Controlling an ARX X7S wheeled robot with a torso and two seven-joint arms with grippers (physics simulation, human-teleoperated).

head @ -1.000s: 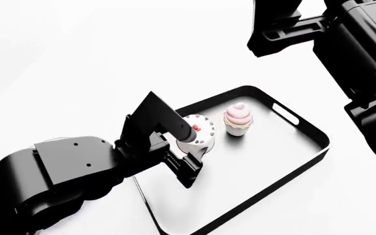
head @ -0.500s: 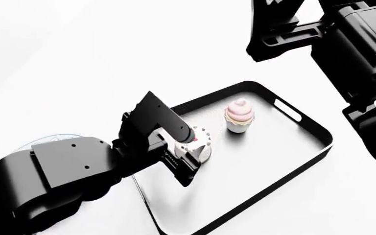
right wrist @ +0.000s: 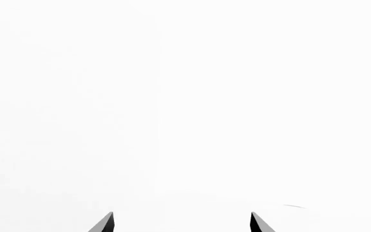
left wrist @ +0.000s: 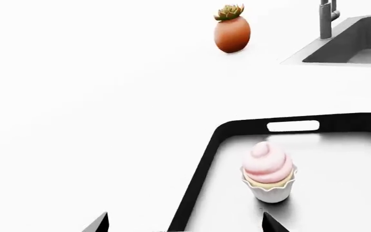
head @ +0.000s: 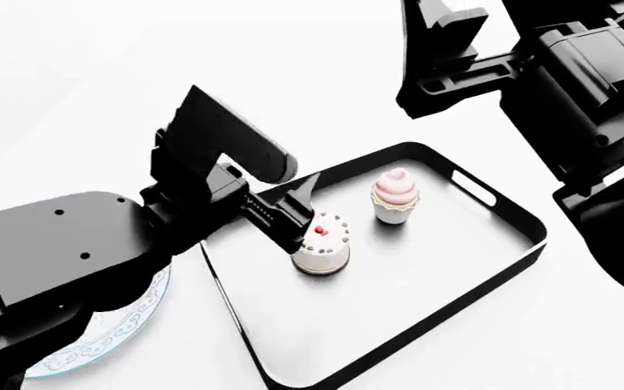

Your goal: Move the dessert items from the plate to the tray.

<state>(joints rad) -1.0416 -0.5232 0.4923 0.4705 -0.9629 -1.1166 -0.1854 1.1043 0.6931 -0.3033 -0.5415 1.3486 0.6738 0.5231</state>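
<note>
In the head view the tray (head: 507, 268) holds both dessert items. The pink-swirl cupcake (head: 396, 195) stands near its far end, and the white mini cake (head: 321, 242) with the red centre stands upright nearer the middle. My left gripper (head: 288, 199) hangs open just left of and above the mini cake, with nothing between its fingers. In the left wrist view the cupcake (left wrist: 268, 176) and the tray's rim (left wrist: 198, 179) lie ahead of the left gripper (left wrist: 184, 224). The plate (head: 106, 345) peeks out under my left arm. My right gripper (head: 431, 65) is raised at the far right, and the right wrist view shows the right gripper (right wrist: 182, 223) open over bare white surface.
Beyond the tray, in the left wrist view, stand an orange-brown pot with a green plant (left wrist: 231, 30) and a grey sink (left wrist: 353, 46) with a faucet (left wrist: 327, 17). The tray's handle slot (left wrist: 293, 126) faces them. White counter surrounds the tray.
My left gripper has let go of the mini cake on the tray floor, opened, and risen up and to the left. The plate has come into view.
</note>
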